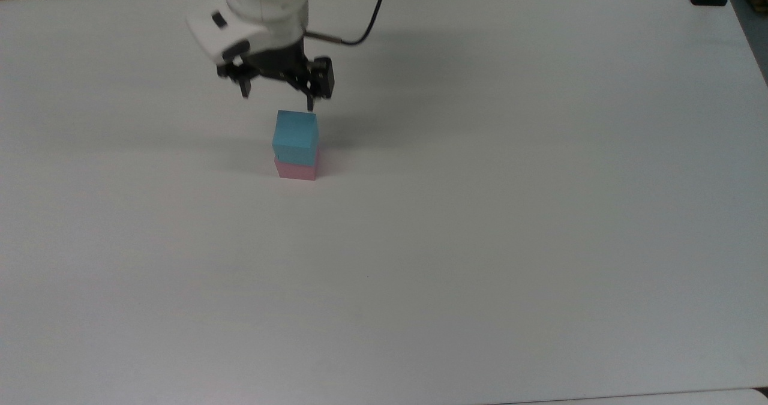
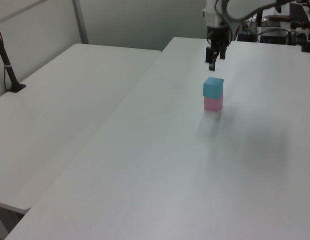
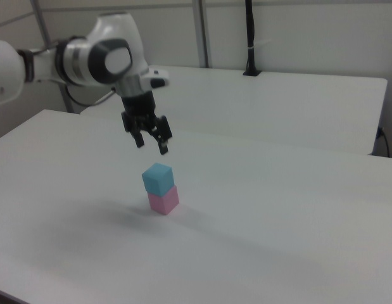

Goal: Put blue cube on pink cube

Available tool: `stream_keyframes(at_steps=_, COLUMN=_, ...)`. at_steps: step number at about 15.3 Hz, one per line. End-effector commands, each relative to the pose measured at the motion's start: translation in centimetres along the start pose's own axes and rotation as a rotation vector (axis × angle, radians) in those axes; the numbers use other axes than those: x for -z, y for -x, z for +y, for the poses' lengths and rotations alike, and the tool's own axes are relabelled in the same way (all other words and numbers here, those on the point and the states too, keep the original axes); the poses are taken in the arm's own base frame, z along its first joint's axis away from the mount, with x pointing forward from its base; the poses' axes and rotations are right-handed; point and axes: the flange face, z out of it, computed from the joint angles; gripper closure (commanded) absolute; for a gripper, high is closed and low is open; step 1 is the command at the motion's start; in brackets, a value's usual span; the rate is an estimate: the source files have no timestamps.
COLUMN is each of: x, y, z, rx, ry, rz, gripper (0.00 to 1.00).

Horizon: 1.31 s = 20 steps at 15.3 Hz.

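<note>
Two cubes, one stack — is that right?

— Yes. The blue cube (image 1: 294,136) sits on top of the pink cube (image 1: 296,170), touching it, a little turned against it so the edges don't quite line up (the right view shows this best). The pink cube rests flat on the white table (image 1: 480,243).

— Whereabouts on the table?

— Nearer the top view's far edge than its near edge, and left of the middle, well away from every corner.

— And the gripper (image 1: 277,96)?

— It hangs in the air above the stack, clear of the blue cube, with a gap between them in the left view and the right view. Its two dark fingers (image 3: 163,147) point down and stand spread apart, with nothing between them.

— Anything else around?

— A second white table (image 2: 59,110) stands beside the first, at the left view's left.
</note>
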Motion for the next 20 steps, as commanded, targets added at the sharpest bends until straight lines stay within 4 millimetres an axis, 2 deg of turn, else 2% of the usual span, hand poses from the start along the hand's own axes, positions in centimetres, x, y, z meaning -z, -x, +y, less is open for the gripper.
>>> stream_keyframes(at_steps=1, x=6.6, y=2.9, z=1.5, rx=-0.073, ry=0.001, rz=0.011, gripper=0.00)
stream_keyframes(at_steps=5, x=12.5, y=7.1, z=2.4, rx=-0.078, ry=-0.017, rz=0.016, gripper=0.00)
stream_keyframes(at_steps=8, x=14.5, y=8.8, z=2.9, rx=-0.077, ry=-0.028, rz=0.024, gripper=0.00)
stream_keyframes(at_steps=11, x=14.4, y=8.5, z=2.8, rx=-0.028, ry=-0.028, rz=0.036, gripper=0.00)
stream_keyframes(at_steps=14, x=14.3, y=8.1, z=3.1, rx=0.233, ry=-0.014, rz=0.054, gripper=0.00)
stream_keyframes(at_steps=20, x=13.9, y=8.0, z=3.1, rx=0.237, ry=-0.020, rz=0.062, gripper=0.00)
